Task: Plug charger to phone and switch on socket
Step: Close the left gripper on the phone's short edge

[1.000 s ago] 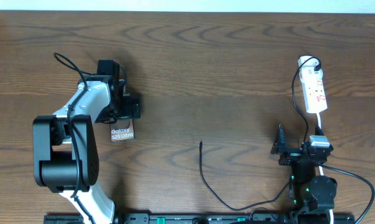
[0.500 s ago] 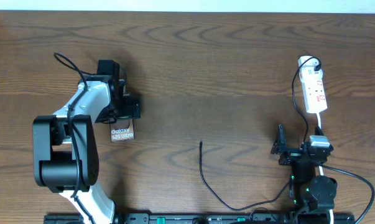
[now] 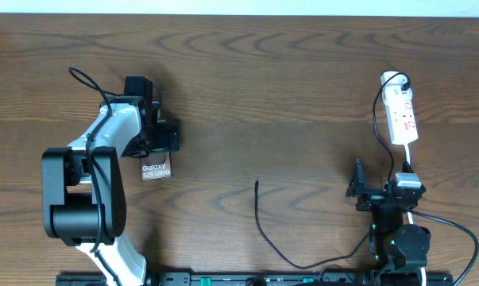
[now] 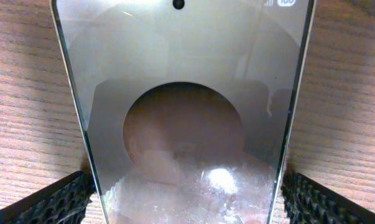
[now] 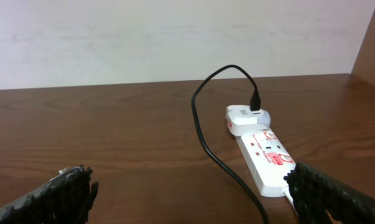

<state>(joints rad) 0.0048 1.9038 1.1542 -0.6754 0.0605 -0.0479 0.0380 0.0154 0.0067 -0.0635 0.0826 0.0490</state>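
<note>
The phone (image 3: 156, 170) lies flat on the table at the left, its white lettering showing. My left gripper (image 3: 155, 149) straddles its middle. In the left wrist view the phone (image 4: 187, 74) fills the frame, and my left gripper (image 4: 187, 190) has one finger against each long edge. The charger (image 3: 257, 208) is a thin black cable with its plug tip free on the table at centre. It runs along the front edge and up to the socket (image 3: 403, 115) at the right. My right gripper (image 3: 380, 188) is open and empty, in front of the socket (image 5: 269, 157).
A white adapter (image 5: 246, 118) sits plugged in at the socket's far end, with the black cable (image 5: 218, 155) looping out of it. The socket's white cord (image 3: 442, 222) runs past my right arm. A pale wall (image 5: 175, 37) stands behind the table.
</note>
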